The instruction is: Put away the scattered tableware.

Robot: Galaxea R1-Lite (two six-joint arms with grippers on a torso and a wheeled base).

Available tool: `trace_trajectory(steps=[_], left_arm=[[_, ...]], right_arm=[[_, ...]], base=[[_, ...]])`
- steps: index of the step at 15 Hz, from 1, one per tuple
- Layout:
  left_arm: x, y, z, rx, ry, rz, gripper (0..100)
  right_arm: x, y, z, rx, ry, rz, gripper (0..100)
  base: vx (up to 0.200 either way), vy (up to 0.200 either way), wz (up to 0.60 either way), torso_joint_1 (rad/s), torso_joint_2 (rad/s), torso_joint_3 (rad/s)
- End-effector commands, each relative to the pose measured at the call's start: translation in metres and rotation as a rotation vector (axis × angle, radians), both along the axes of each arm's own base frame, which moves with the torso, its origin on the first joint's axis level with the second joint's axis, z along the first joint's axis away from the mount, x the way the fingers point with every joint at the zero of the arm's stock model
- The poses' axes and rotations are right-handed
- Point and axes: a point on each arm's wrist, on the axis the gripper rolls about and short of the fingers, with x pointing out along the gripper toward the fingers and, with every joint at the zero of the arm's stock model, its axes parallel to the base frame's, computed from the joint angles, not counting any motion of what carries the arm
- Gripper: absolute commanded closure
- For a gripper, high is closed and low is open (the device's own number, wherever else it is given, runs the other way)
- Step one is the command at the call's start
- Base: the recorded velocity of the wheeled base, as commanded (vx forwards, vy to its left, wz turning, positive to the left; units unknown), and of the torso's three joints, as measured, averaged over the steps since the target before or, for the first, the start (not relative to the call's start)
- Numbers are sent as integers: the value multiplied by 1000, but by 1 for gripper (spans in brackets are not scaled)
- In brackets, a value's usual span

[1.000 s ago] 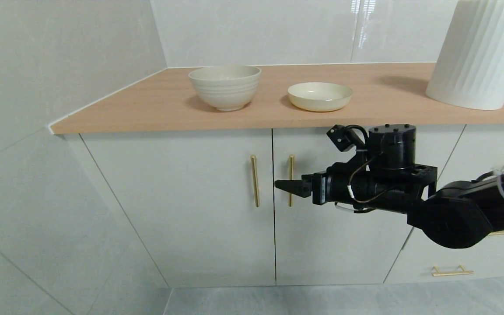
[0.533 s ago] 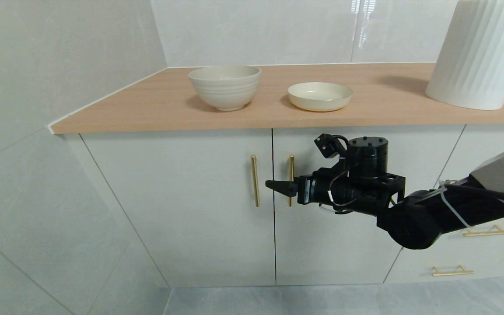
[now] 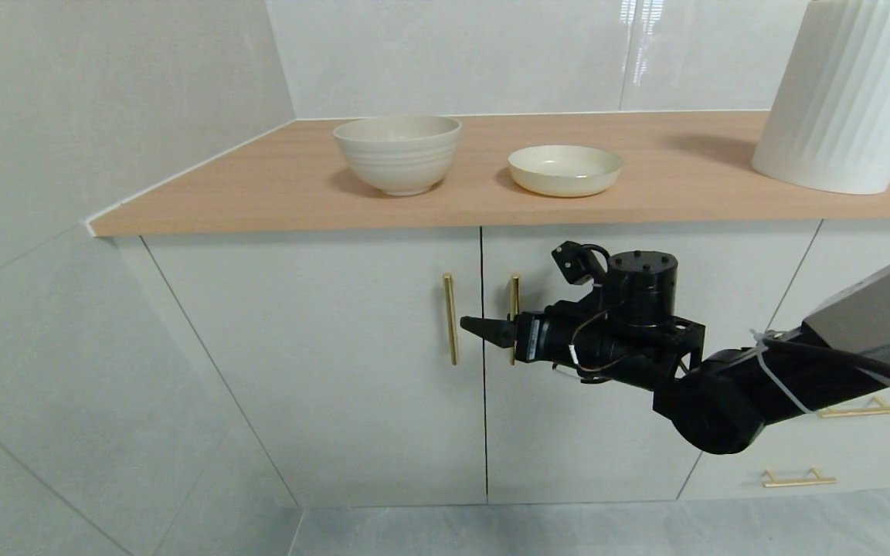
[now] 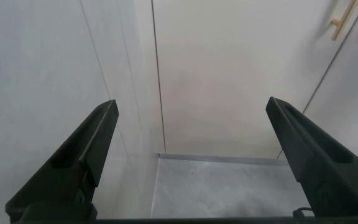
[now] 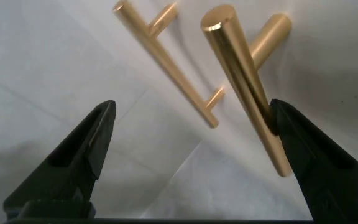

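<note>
Wood countertop (image 3: 684, 185), pale tiled walls (image 3: 105, 93), grey floor (image 3: 568, 529) — left gripper (image 4: 191, 162) and right gripper (image 5: 191, 155) fingers (image 4: 82, 158) apart

The right gripper (image 3: 467, 323) is matte black. Flanking its fingertips, the left handle (image 3: 450, 319) and right handle (image 3: 514, 289) are shiny gold against off-white cabinet doors (image 3: 321, 371). Above the gripper, the countertop (image 3: 259, 193) is light brown wood grain. On it are a beige bowl (image 3: 397, 153) banded with horizontal ridges and a plain cream dish (image 3: 565, 169). Farther along behind the gripper, a white vessel (image 3: 847, 93) has vertical fluting.
</note>
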Motion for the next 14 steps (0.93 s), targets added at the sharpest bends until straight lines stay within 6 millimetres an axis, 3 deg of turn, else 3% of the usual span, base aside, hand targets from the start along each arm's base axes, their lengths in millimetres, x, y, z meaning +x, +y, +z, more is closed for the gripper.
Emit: trace_trajectory(steps=[1, 6, 10, 14], left_arm=[[0, 0, 0, 0, -1, 1, 0], [0, 0, 0, -2, -1, 1, 0], [0, 0, 0, -2, -1, 1, 0], [0, 0, 0, 3, 0, 1, 0]], right_arm=[[-12, 0, 5, 4, 4, 49, 0], [-40, -17, 7, -2, 48, 195, 0], [-76, -41, 12, 33, 4, 312, 0], [-99, -56, 1, 31, 29, 389, 0]], base=[[0, 0, 0, 0, 0, 0], [0, 0, 0, 0, 0, 0], [0, 0, 0, 0, 0, 0], [0, 0, 0, 0, 0, 0]])
